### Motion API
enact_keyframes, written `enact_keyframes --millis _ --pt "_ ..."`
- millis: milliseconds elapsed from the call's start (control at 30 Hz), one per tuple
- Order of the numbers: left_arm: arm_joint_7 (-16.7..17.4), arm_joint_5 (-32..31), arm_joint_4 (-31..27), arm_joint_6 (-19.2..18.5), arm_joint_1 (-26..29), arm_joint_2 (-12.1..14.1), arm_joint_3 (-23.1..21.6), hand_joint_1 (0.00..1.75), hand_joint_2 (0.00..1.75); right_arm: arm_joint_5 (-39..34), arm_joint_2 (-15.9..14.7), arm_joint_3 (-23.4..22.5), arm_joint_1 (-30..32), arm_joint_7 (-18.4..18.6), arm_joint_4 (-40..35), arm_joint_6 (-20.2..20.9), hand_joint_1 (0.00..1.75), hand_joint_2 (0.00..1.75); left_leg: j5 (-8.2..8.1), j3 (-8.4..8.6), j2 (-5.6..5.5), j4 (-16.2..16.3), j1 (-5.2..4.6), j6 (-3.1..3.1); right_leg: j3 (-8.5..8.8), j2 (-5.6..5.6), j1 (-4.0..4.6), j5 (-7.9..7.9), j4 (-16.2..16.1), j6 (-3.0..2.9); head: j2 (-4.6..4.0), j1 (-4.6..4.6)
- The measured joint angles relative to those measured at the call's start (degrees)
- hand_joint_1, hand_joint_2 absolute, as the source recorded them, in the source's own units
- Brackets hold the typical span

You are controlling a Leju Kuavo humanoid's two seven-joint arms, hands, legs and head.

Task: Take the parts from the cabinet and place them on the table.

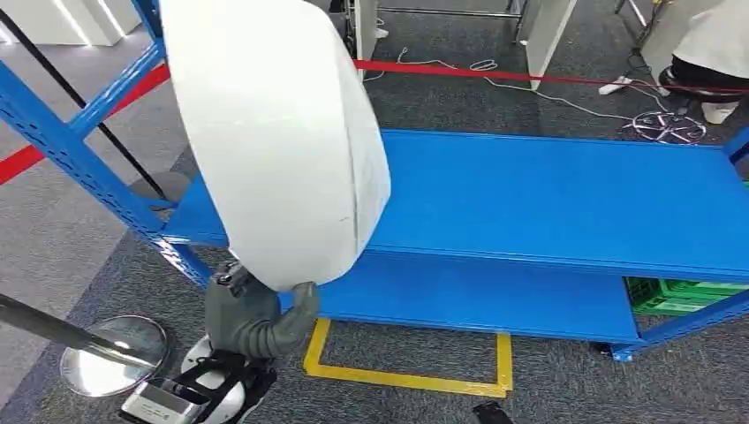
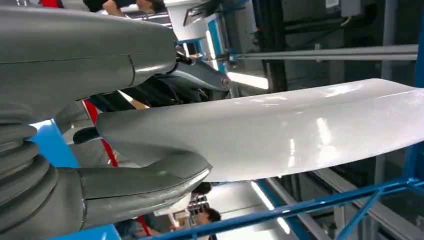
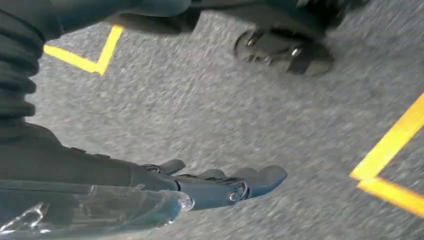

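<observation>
So I've got the big glossy white curved plastic panel [image 1: 283, 132] up in the air right now, held out in front of the blue steel shelving rack [image 1: 548, 194], above the rack's left end and clear of its shelves. My left hand [image 1: 256, 318] has it by the bottom edge. In the left wrist view the thick grey thumb [image 2: 150, 185] presses one face of the panel [image 2: 280, 130] and the darker fingers [image 2: 195, 80] sit on the other, so it's a pinch on one rim and nothing else supporting it.

That's what worries me. The panel is wide and stands tall above the grip, so I reckon any quick swing or turn could make it pivot in the pinch or slip out, since the surface looks slick. It's also close to the rack's blue upright post [image 1: 79, 150], and clipping that on the way out could knock it loose.

My right hand [image 3: 220, 185] hangs low over the grey carpet floor [image 3: 250, 110] near some yellow floor tape [image 3: 390, 165], fingers stretched out and holding nothing.

Hard to judge: the panel blocks a big chunk of the head view, its top is cut off by the frame, and I can't see the table I'm supposed to reach.
</observation>
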Motion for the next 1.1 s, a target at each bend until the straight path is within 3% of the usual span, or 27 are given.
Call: enact_keyframes --millis 633,867,900,933,967,1033,1067,1100 --pt "0.0 0.3 -1.4 0.5 0.1 0.6 0.0 1.75 1.75 -0.2 -0.1 -0.1 0.1 0.6 0.0 -2.6 0.0 1.75 -0.11 -0.04 0.0 0.1 -0.25 0.18 0.02 0.0 -0.25 0.08 -0.1 0.14 0.0 -0.02" --pt "0.0 1.0 -1.4 0.3 0.2 0.6 -0.1 1.75 1.75 0.4 -0.1 -0.1 0.1 8.1 0.0 -7.0 0.0 1.75 -0.18 -0.21 0.01 0.2 -0.68 1.16 0.21 0.02 -0.64 0.35 -0.7 1.06 0.0 -0.07" --pt "0.0 1.1 -1.4 0.0 0.2 0.5 -0.2 1.75 1.75 0.6 -0.1 -0.1 0.1 8.7 0.0 -7.2 0.0 1.75 0.39 0.29 0.11 -0.8 -0.05 1.55 0.2 0.0 -0.35 0.2 -0.7 1.27 0.0 -0.04" --pt "0.0 1.3 -1.4 -0.3 0.2 0.5 -0.2 1.75 1.75 1.0 -0.1 -0.1 0.2 9.7 0.0 -7.5 0.0 1.75 0.54 0.62 0.2 -1.1 0.15 1.72 -0.21 -0.25 -0.33 -0.64 0.2 1.31 0.0 0.07" --pt "0.0 1.4 -1.4 -0.5 0.1 0.4 -0.4 1.75 1.75 1.6 -0.1 -0.1 0.1 10.9 0.0 -8.0 0.0 1.75 0.6 0.72 0.25 -1.3 0.32 1.84 -1.43 -0.32 -0.3 -2.65 3.2 1.37 0.0 0.28" --pt "0.0 1.8 -1.3 -1.1 0.2 0.4 -0.5 1.75 1.75 1.7 -0.1 0.0 0.1 14.2 0.0 -9.2 0.0 1.75 0.56 0.68 0.3 -1.3 0.37 1.86 -5.62 -0.46 -0.46 -6.97 12.3 1.74 0.0 0.39" --pt "0.0 1.8 -1.2 -1.4 0.2 0.4 -0.5 1.75 1.75 1.3 -0.1 -0.1 0.2 15.3 0.0 -9.6 0.0 1.75 0.55 0.66 0.32 -1.3 0.37 1.85 -7.37 -0.48 -0.48 -8.21 16.0 1.92 0.0 0.41" --pt "0.0 1.8 -1.2 -1.5 0.2 0.4 -0.5 1.75 1.75 1.2 -0.1 -0.1 0.4 15.8 0.0 -9.7 0.0 1.75 0.52 0.69 0.3 -1.2 0.45 1.76 -7.8 -0.49 -0.54 -7.87 16.8 2.01 0.0 0.41"
